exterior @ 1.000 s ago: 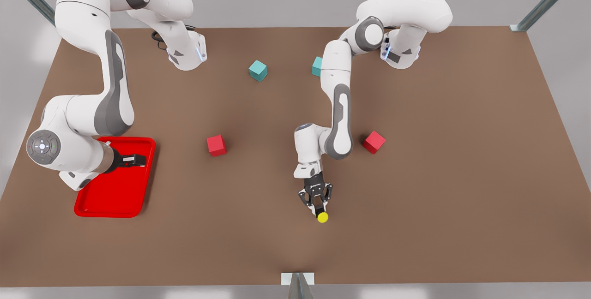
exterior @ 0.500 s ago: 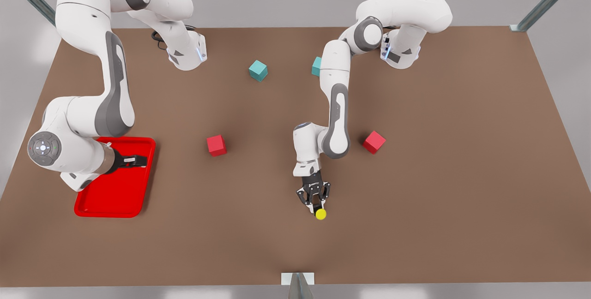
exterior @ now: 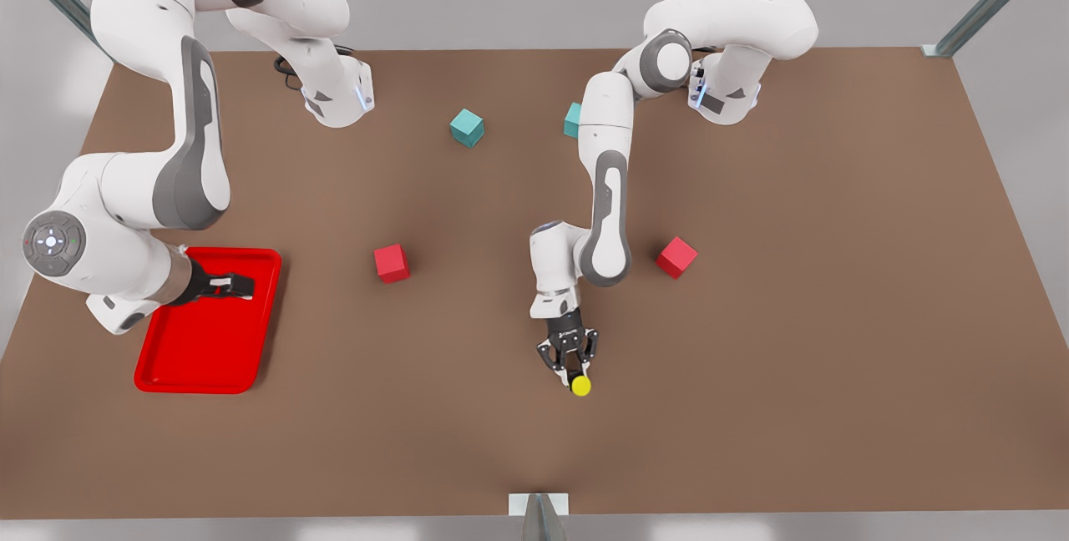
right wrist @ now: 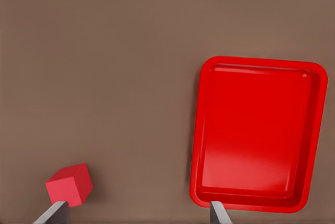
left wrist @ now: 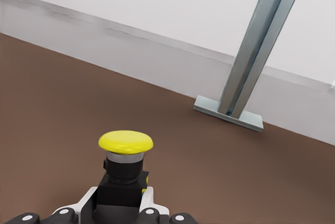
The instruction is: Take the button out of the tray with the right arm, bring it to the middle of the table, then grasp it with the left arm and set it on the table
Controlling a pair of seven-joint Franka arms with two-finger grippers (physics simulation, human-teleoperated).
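Counter (exterior: 835, 290): plain matte brown top, grey surround on all sides, pale wall behind. Metal struts stood at the far corners of the front view; another strut (left wrist: 260, 51) on a flat foot plate stood at the near edge, seen beyond the button from the left wrist view.

Left hand (exterior: 575, 375) sat low near the middle of the counter, toward the near edge, its fingers pinched on the black body of the button (exterior: 580, 386). Yellow cap pointed up. From the left wrist view the button (left wrist: 125, 169) stood upright between the fingers; whether its base touched the counter could not be told.

Right hand (exterior: 236, 285) hung over the tray (exterior: 209, 357), at the front view's left. Its two fingertips (right wrist: 52, 214) showed well apart in the right wrist view, so the hand was spread and held nothing. The tray (right wrist: 209, 130) lay flat with nothing in it.

Red cube (exterior: 392, 263) lay between tray and left hand; a second red cube (exterior: 676, 256) lay on the front view's right of that arm. Two teal cubes sat farther back, one (exterior: 467, 128) in the open, one (exterior: 573, 119) partly behind the arm.

Open room: wide bare brown stretch across the front view's right half, and along the near edge on either side of the button.
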